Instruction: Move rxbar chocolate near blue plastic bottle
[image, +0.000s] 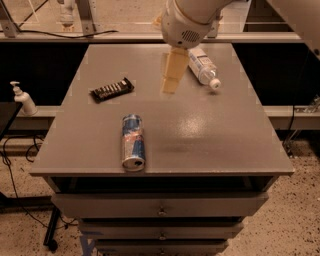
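The rxbar chocolate (112, 89), a flat black bar with white lettering, lies on the left part of the grey table (210, 130). The blue plastic bottle (203, 67), clear with a white cap, lies on its side at the back right. My gripper (171, 80) hangs from the white arm over the middle back of the table, between the bar and the bottle, closer to the bottle. It holds nothing.
A blue and silver drink can (132, 141) lies on its side near the table's front left. A white pump bottle (22, 99) stands on a shelf left of the table. Drawers sit under the tabletop.
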